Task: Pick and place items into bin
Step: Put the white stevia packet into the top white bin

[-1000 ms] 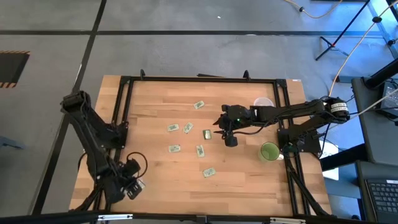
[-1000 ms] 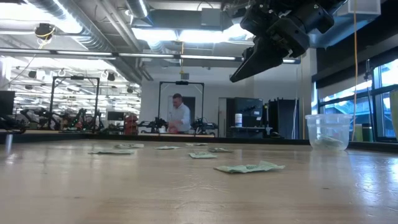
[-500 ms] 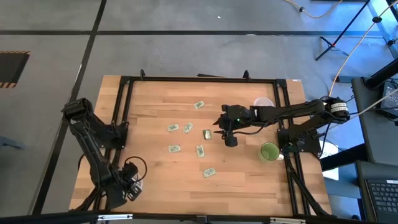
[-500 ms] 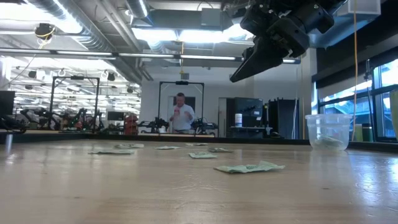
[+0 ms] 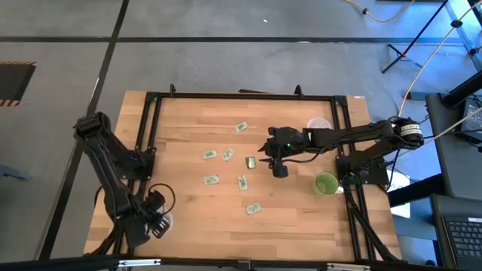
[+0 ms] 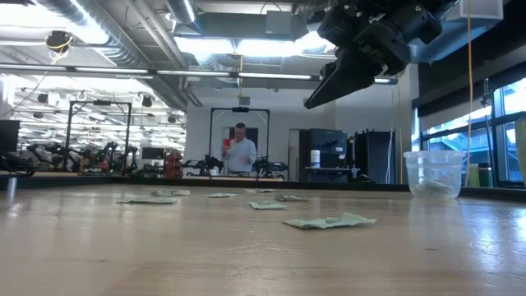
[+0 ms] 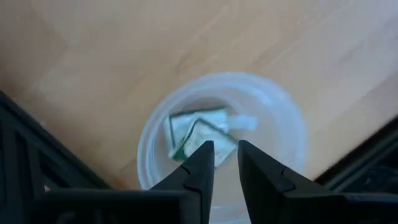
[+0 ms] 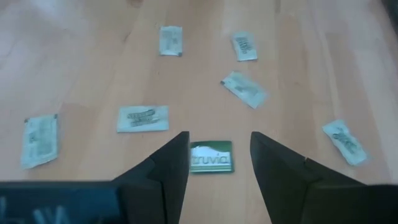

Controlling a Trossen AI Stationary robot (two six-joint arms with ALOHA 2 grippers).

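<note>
The light wooden surface carries, at its near left corner, a clear round plastic cup with pale green and white packets inside. The left claw hangs just above it, fingers slightly parted, holding nothing. Farther, near the middle, the right claw hovers released over a dark green rectangular packet, among scattered pale packets.
</note>
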